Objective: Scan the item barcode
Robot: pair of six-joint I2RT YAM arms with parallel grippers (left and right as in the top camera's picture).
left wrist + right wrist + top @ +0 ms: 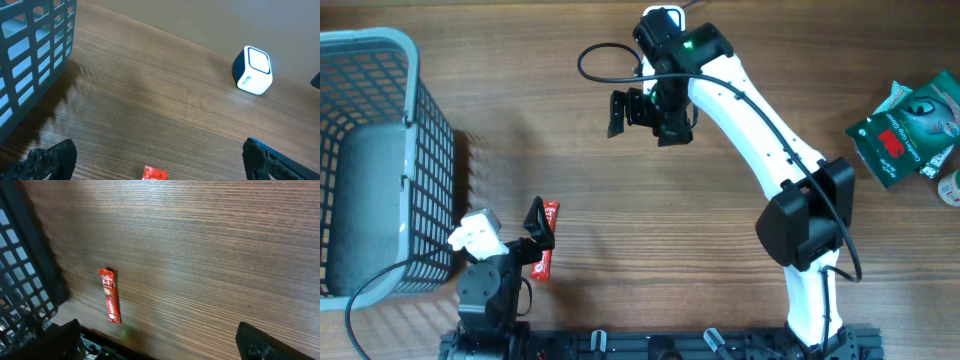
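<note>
The item, a slim red sachet (548, 240), lies flat on the wooden table beside my left gripper (537, 235). In the left wrist view only its top end (154, 173) shows, at the bottom edge between the widely parted fingers (50, 160); that gripper (160, 167) is open and empty. The white and blue scanner cube (252, 70) stands at the far side of the table; from overhead it (662, 14) is mostly hidden behind my right arm. My right gripper (642, 113) hangs open and empty above the table, far from the sachet (111, 296). No barcode is visible.
A grey mesh basket (380, 60) fills the left side, close to my left arm. Green packets (908, 125) lie at the right edge. The arms' black base rail (650, 345) runs along the front.
</note>
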